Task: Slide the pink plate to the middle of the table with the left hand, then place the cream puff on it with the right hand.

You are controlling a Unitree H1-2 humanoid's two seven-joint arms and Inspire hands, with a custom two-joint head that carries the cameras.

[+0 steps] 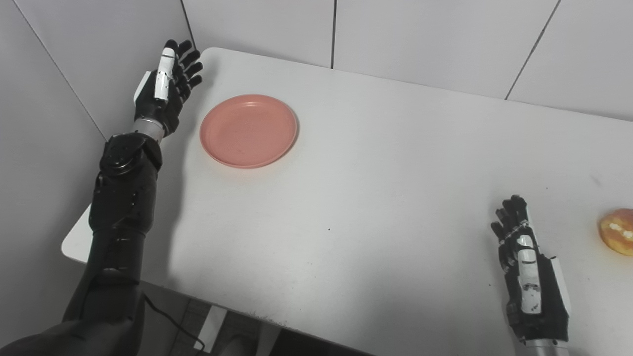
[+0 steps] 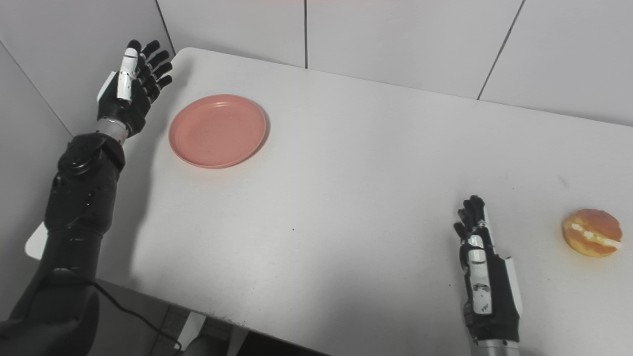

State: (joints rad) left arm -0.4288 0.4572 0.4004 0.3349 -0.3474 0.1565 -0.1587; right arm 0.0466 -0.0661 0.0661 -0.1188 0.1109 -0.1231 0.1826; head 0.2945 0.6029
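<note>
The pink plate (image 1: 248, 130) lies flat and bare near the table's far left corner. My left hand (image 1: 167, 84) is raised just to the plate's left, over the table's left edge, open with fingers spread, and apart from the plate. The cream puff (image 2: 592, 232), golden with a cream line, rests near the table's right side. My right hand (image 2: 482, 269) sits low near the front edge, left of the puff with a gap between them, fingers loosely extended and holding nothing.
The white table (image 1: 371, 198) runs from the left corner out past the right of the picture. Grey panel walls (image 1: 420, 34) stand behind it and along its left. A black cable (image 2: 138, 316) hangs below the front left edge.
</note>
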